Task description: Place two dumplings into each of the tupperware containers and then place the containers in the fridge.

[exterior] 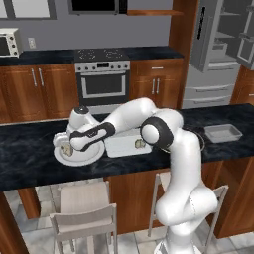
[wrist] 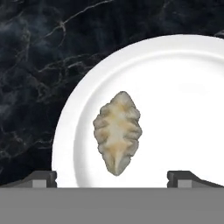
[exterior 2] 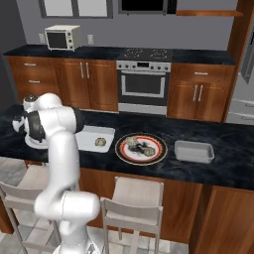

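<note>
My hand (wrist: 112, 177), released, hovers over a dumpling (wrist: 117, 132) on the white plate (wrist: 183, 83); one dumpling sits in the near container (exterior: 116, 146), fridge untouched.

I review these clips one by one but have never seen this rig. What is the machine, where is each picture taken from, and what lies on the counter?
It is a white robot arm on a driving base in a simulated kitchen. Two pictures look over the arm from behind, left and right; the third looks down from its hand. The gripper hangs open, fingers apart, holding nothing, over a dumpling on the white plate. One tupperware container already holds a dumpling; the other container stands empty. More dumplings lie on a red-rimmed plate.
</note>
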Controlling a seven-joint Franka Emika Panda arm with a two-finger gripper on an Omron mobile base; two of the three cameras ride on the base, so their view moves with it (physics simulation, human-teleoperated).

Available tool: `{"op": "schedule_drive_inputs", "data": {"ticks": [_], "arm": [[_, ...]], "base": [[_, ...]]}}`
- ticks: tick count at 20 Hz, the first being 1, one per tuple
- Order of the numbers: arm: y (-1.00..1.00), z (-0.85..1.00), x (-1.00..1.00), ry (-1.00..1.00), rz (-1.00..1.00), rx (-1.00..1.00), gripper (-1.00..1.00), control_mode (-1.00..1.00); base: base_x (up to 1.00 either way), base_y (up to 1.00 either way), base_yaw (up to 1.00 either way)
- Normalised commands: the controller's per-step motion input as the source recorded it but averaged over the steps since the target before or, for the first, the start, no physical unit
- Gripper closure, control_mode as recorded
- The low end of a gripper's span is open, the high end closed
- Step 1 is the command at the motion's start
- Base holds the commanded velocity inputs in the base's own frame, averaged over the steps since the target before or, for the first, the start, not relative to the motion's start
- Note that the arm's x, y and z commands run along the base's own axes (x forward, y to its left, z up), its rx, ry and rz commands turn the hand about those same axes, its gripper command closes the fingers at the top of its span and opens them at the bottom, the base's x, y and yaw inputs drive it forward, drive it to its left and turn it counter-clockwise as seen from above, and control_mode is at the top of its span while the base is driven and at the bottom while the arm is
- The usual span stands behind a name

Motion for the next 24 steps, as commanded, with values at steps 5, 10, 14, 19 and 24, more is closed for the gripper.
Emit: {"op": "schedule_drive_inputs", "data": {"ticks": [5,10,14,19,24], "arm": [[0.03,-0.38,0.46,0.07,-0.12,0.00,-1.00,-1.00],[0.00,-0.53,0.03,0.08,-0.11,0.00,-1.00,-1.00],[0.00,-0.46,0.13,0.04,-0.09,0.00,-1.00,-1.00],[0.00,-0.51,0.21,0.01,-0.08,-0.01,1.00,-1.00],[0.00,-0.51,0.20,0.01,-0.06,-0.01,1.00,-1.00]], "base": [[0.00,0.00,0.00],[0.00,0.00,0.00],[0.00,0.00,0.00],[0.00,0.00,0.00],[0.00,0.00,0.00]]}}
